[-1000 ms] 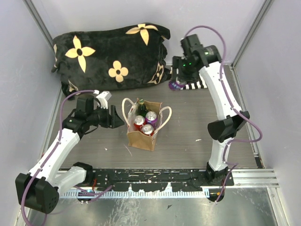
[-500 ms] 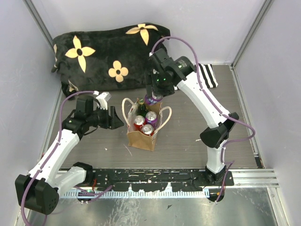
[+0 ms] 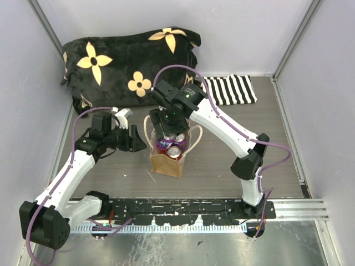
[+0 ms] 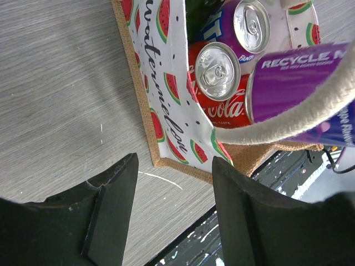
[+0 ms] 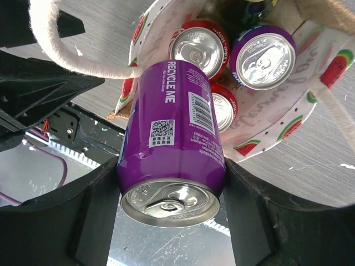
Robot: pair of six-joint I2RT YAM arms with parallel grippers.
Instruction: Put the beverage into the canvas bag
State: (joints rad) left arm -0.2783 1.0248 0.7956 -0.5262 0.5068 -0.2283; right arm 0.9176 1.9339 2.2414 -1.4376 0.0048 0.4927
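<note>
At the far left, the left gripper (image 3: pixel 135 138) is seen with its jaws wide and nothing between them. It is held low beside the left wall of the canvas bag (image 3: pixel 166 164), near it but apart. In the left wrist view bare tabletop (image 3: pixel 211 172), the bag's lower corner and part of the black rail beyond the table edge lie between its fingers.

The bag is stood upright in the middle of the tabletop with its mouth open upward. Packed inside it are a Coca-Cola can (image 4: pixel 217 72), a second red can (image 5: pixel 222 111), a purple-topped can (image 5: pixel 263 55) and a dark green bottle (image 5: pixel 244 11).

Directly above that mouth the right gripper (image 3: pixel 166 132) is positioned, clamped on the sides of the beverage, a purple can (image 5: pixel 175 133). The can's long axis runs along the line of the fingers, its pull-tab end toward the wrist and its base toward the bag. The base is seen over the bag's left inner edge, just inside a cream handle (image 5: pixel 72 55) and beside the red cans. Whether it touches them cannot be told.

The coming move is judged to turn on this alignment: the opening lies straight below the base, so a descent along the can's own axis is called for, and the right arm is plainly the one placed for it. The remaining gap looks tight.

At the right rear, a striped cloth (image 3: pixel 230 88) is laid flat.
</note>
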